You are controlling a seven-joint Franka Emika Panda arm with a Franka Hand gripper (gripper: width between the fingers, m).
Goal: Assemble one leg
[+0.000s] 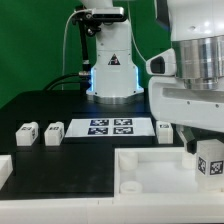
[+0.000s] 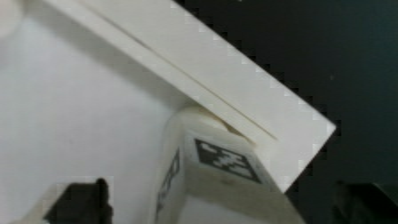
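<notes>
1. Gripper [image 1: 206, 150] is open around the leg [image 1: 209, 166], which stands upright at the exterior view's right, in the white tray part [image 1: 150, 170].
2. We judge a corner hole as the target; none is legible in the wrist view, where the leg [image 2: 217, 165] overlaps the tray's raised rim [image 2: 214, 75].
3. We should turn the open gripper, then grip the leg again.
4. Spare legs [image 1: 26, 133] lie far left, beside the marker board [image 1: 110, 126].

A flat black tabletop [image 1: 50, 110] fills the near ground in the exterior view. Behind it, at the far side, hangs a plain green backdrop wall [image 1: 30, 45], running from the exterior view's left across to the right. Even, soft light falls over the scene, casting no hard shadows on the table.
</notes>
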